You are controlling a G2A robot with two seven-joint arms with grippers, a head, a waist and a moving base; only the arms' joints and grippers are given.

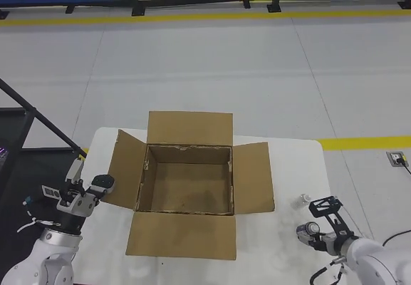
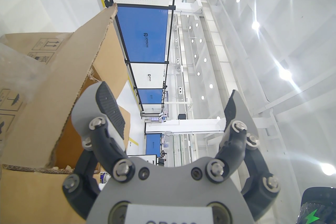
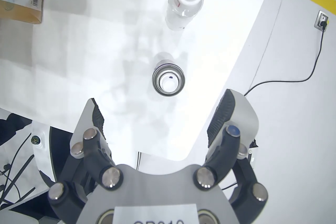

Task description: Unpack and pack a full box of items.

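Box (image 1: 180, 235) open upward, bottle (image 3: 185, 4) and can (image 3: 168, 81) upright

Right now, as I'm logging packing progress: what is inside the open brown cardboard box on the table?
Seen from above, the open brown cardboard box holds nothing visible: just its bare floor and inner walls. The floor strip just behind its near wall is covered.

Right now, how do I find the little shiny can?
Start at the big open cardboard box on the white table, then look beside it on the robot's right. Two small things stand there; the can is the short silvery round one, not the taller pale spray bottle with a white cap.
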